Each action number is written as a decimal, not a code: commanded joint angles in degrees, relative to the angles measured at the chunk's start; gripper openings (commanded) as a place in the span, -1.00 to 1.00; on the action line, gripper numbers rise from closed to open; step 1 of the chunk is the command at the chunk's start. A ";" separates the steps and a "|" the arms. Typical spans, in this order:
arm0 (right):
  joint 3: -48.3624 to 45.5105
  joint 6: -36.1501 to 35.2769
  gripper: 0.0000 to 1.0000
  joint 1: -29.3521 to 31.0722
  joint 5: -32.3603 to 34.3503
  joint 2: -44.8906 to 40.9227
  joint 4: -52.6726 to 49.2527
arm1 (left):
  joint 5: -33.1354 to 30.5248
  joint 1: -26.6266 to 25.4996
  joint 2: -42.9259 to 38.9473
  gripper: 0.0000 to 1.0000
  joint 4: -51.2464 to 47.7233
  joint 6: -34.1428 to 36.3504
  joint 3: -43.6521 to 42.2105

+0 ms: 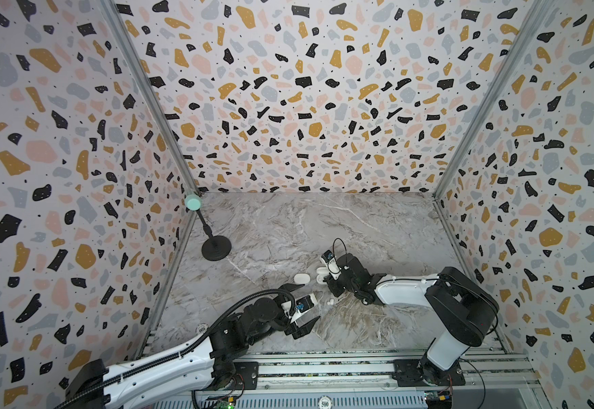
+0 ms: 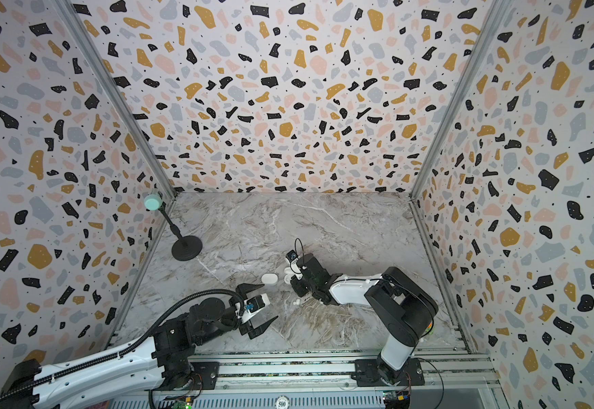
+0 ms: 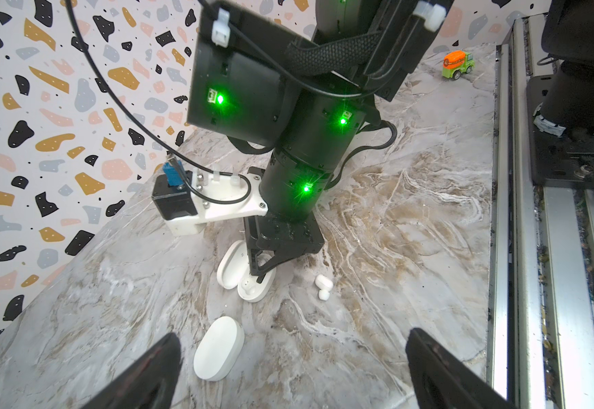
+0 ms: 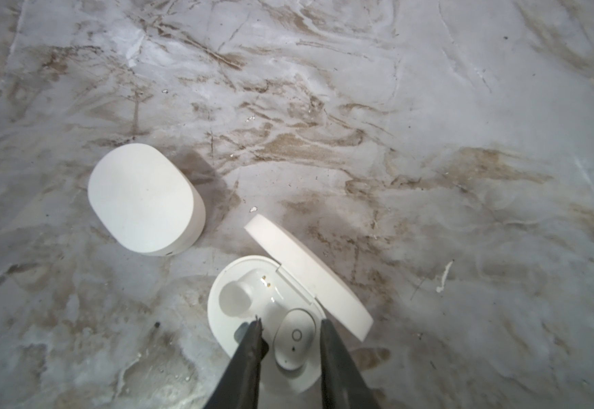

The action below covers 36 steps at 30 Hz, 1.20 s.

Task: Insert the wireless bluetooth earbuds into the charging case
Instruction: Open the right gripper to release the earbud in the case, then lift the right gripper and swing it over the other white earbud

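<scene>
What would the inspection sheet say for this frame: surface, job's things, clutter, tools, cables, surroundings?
Surface: marble-look tabletop, a few small white marks.
Job's things: open case with one earbud seated and the second slot empty; closed case beside it, apart; one loose earbud on the tabletop.
Clutter: toy truck near the rail; black stand by the left wall.
Tools: left tool wide open, empty; right tool narrowly open, jaws either side of the seated earbud.
Cables: black cable loop at the right wrist; ribbed hose along the left arm; neither touches the cases.
Surroundings: speckled walls, metal rail in front.
</scene>
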 commanded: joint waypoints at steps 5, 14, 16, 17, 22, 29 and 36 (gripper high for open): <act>0.92 0.65 -0.32 -0.19 -0.98 -3.95 -3.00 | 0.75 -0.27 0.02 1.00 2.66 0.35 -0.40; -0.34 2.28 -0.08 -0.21 -2.75 -10.19 -3.81 | 0.82 -0.27 0.07 1.00 2.71 0.37 -0.39; -0.97 2.88 0.01 -0.26 -3.26 -12.15 -3.75 | 1.01 -0.27 -0.06 1.00 2.67 0.36 -0.39; -1.31 3.42 0.07 -0.27 -3.62 -13.19 -3.81 | 1.10 -0.27 -0.08 1.00 2.76 0.25 -0.41; -3.45 7.20 0.26 -0.27 -6.72 -18.09 -4.61 | 0.59 -0.27 -0.21 1.00 3.66 -2.25 -0.46; -11.26 18.20 0.96 -0.27 -7.43 -27.27 -3.11 | -5.29 -0.27 0.56 1.00 -1.37 -11.03 5.17; -15.34 29.42 1.00 -0.27 -6.72 -32.62 -9.37 | -4.85 -0.27 4.75 1.00 -7.06 -23.92 9.36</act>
